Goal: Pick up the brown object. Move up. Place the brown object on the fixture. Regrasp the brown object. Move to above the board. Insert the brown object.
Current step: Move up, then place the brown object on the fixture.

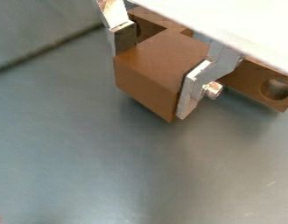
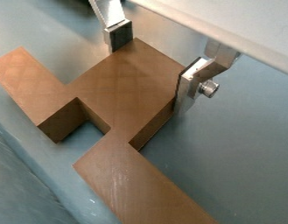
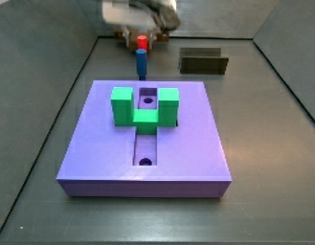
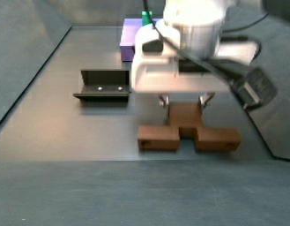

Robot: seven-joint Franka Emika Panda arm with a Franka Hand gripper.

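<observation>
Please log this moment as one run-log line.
phase: pick | gripper: holding reddish-brown T-shaped object, just off floor | dark olive fixture: empty | purple board: untouched

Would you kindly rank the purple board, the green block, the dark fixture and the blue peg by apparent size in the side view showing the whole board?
1. Board
2. Green block
3. Fixture, though farther away
4. Blue peg

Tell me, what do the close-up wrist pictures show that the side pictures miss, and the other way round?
Only the wrist views clearly show the silver fingers pressed against the raised middle of the brown object. Only the side views show the purple board with its green block, the blue peg and the fixture. Both show the gripper holding the brown object, just above the grey floor.
</observation>
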